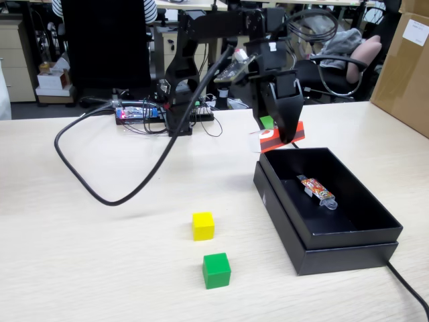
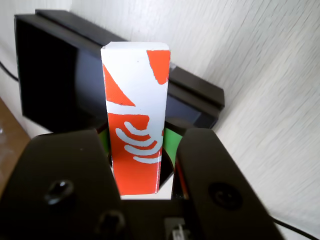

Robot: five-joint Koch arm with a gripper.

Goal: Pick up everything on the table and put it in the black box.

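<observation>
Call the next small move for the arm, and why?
Probably carry the red block a little further over the black box, then open. The gripper is shut on the block, lifted off the table at the box's far end, not clearly above its floor. The yellow cube and green cube wait.

In the fixed view the gripper covers the middle of the red block, leaving only its white end at nine o'clock and a red tip at three o'clock. The arm's base is lost in dark clutter at twelve o'clock. The patterned stick in the black box is too small for its markings to be read. A black cable runs out at the frame's five o'clock corner. In the wrist view the black box is partly hidden behind the block; the block's lower end sinks between the jaws, which are cropped at six o'clock.
</observation>
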